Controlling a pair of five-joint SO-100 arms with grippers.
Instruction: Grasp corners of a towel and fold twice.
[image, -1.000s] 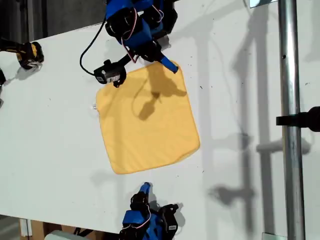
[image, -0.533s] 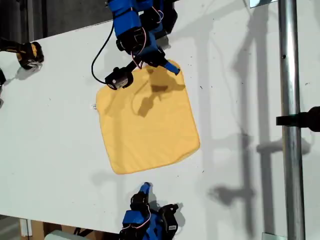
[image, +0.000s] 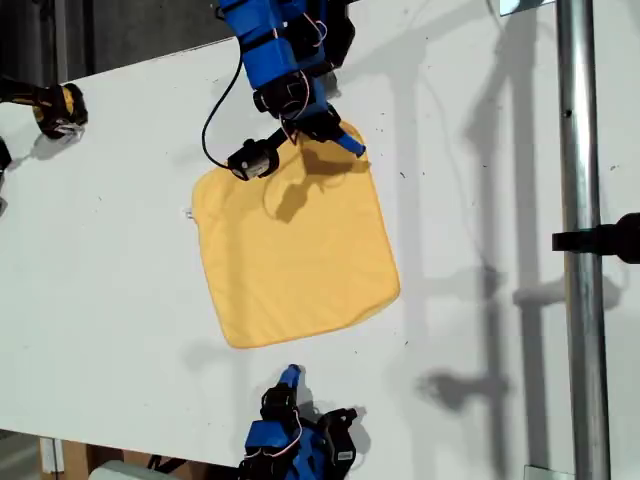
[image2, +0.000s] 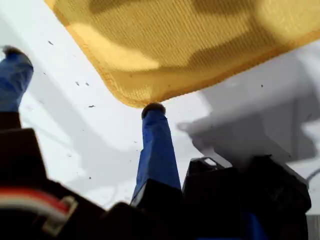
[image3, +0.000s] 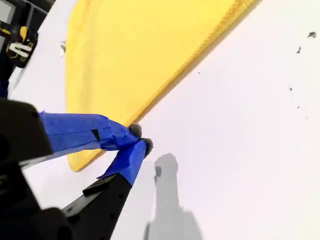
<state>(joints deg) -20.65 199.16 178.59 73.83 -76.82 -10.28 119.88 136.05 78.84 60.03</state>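
Note:
The yellow towel (image: 295, 240) lies flat on the white table (image: 480, 200). My first gripper (image: 338, 140) hovers over the towel's far corner (image: 355, 135) on the exterior view's right. In the first wrist view that rounded corner (image2: 137, 97) sits just ahead of one blue fingertip (image2: 152, 109), with the other fingertip (image2: 12, 52) far apart from it, so my first gripper (image2: 82, 80) is open and holds nothing. My second gripper (image: 290, 376) rests on the table just off the towel's near edge (image3: 165, 85). Its taped fingertips (image3: 135, 131) are pressed together with nothing between them, so my second gripper (image3: 141, 139) is shut.
A yellow-and-black object (image: 60, 108) sits near the table's edge at the exterior view's upper left. A metal pole (image: 578, 240) with a black clamp (image: 610, 238) runs down the exterior view's right side.
My first arm has moved down toward the table, bringing its fingers closer to the towel's far right corner. The towel and my second arm have not moved.

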